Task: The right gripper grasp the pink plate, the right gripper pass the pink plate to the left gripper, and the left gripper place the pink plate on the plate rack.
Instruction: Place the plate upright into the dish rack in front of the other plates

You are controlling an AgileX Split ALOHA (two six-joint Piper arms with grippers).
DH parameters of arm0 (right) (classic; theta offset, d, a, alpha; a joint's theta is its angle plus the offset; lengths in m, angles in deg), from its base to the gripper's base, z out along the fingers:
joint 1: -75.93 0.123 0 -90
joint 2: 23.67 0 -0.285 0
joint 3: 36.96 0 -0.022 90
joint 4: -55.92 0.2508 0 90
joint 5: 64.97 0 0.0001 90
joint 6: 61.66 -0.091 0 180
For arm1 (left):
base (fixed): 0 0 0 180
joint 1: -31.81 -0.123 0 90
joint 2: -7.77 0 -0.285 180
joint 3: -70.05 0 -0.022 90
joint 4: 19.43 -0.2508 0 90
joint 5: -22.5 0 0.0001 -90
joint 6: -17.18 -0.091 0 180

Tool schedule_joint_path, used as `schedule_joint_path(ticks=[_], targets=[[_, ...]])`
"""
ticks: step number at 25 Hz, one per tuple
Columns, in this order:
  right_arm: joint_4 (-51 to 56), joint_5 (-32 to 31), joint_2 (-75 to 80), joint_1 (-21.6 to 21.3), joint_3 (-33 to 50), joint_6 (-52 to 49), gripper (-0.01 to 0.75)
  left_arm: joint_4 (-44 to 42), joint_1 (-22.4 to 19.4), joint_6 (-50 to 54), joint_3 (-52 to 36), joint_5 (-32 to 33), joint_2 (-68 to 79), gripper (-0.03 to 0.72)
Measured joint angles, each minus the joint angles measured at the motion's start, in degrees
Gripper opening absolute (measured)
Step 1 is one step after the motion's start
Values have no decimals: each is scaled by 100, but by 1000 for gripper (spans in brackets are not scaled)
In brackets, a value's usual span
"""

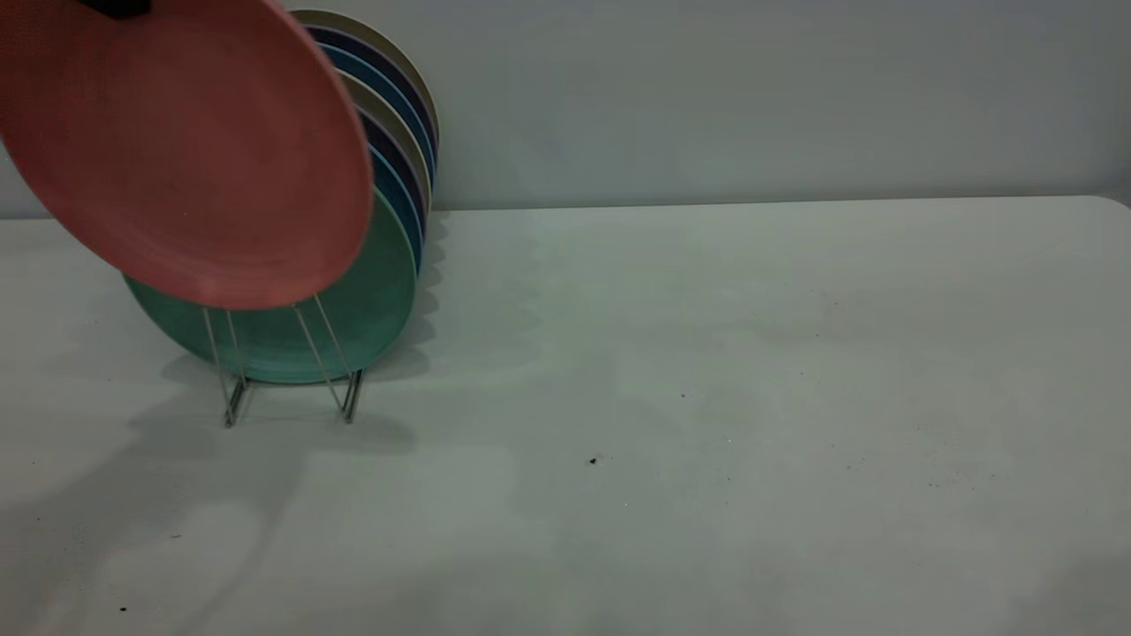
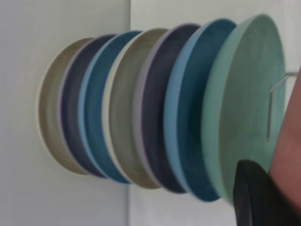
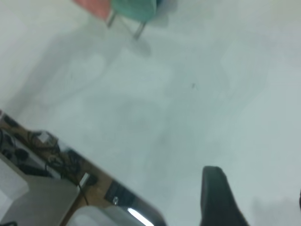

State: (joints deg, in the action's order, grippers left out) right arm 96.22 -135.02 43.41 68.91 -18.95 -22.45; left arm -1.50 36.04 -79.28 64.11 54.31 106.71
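Note:
The pink plate (image 1: pixel 185 150) hangs tilted at the upper left, above and in front of the plate rack (image 1: pixel 231 393). Its lower rim overlaps the teal-green plate (image 1: pixel 353 309), the front plate in the rack. My left gripper (image 1: pixel 119 7) shows only as a black tip at the plate's top rim and is shut on it. In the left wrist view one black finger (image 2: pixel 254 197) lies against the pink plate (image 2: pixel 289 155). My right gripper (image 3: pixel 256 202) is open and empty over bare table, far from the rack (image 3: pixel 138 30), and is out of the exterior view.
Several more plates (image 1: pixel 402 132), blue, dark and beige, stand in the rack behind the teal-green one. The white table (image 1: pixel 707 397) stretches to the right, with a wall behind. Cables and equipment (image 3: pixel 51 160) lie beyond the table's edge.

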Motion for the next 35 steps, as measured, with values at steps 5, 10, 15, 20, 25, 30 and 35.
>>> schedule_joint_path(ticks=[5, 10, 15, 20, 25, 30, 35], targets=[[-104, -23, -1395, 0, 1347, -166, 429, 0, -41, -466, 0, -331, 11, 69], [-826, 30, -2714, 0, 2427, -571, 429, 5, -47, -449, 0, -595, 199, 69], [-1682, 358, -3747, 0, 2929, -1145, 429, 24, -47, -346, 0, -838, 382, 69], [-2358, 417, -4391, 0, 3055, -1493, 429, 24, -47, -182, 0, -839, 540, 69], [-2521, 425, -4568, 0, 3128, -1626, 429, 24, -47, -153, -4, -830, 657, 69], [-2589, 425, -4568, 0, 3158, -1663, 429, 24, -47, -151, -4, -805, 799, 69], [-2589, 425, -4568, 0, 3158, -1663, 429, 24, -47, -147, -4, -730, 908, 80]])
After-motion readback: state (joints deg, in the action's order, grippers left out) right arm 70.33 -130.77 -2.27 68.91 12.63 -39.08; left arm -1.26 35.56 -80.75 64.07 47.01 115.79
